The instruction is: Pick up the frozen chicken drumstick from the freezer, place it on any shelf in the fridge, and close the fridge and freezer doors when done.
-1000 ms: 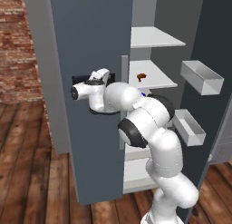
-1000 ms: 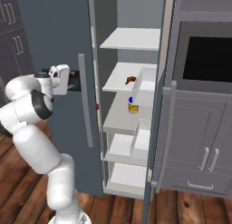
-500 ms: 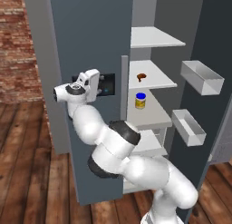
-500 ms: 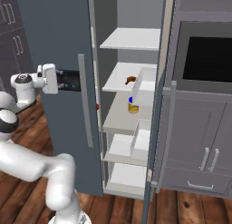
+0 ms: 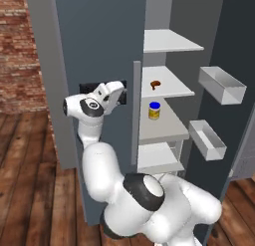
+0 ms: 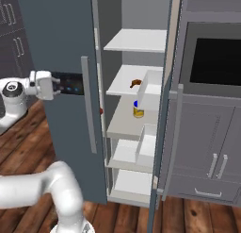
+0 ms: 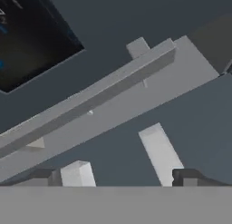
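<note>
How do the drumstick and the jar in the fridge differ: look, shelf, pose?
The frozen chicken drumstick is a small orange-brown curved piece; the jar is yellow with a blue lid and bigger. The drumstick lies flat on the shelf, second from the top; the jar stands upright one shelf lower. Both sit in the open right-hand column, apart from the gripper, which is out at the door's black panel.

The small orange-brown drumstick (image 5: 156,84) is seen lying flat on the pale grey shelf (image 5: 174,85), just above the yellow jar (image 5: 154,110). The right-hand blue-grey door is seen standing open beside that jar.
</note>
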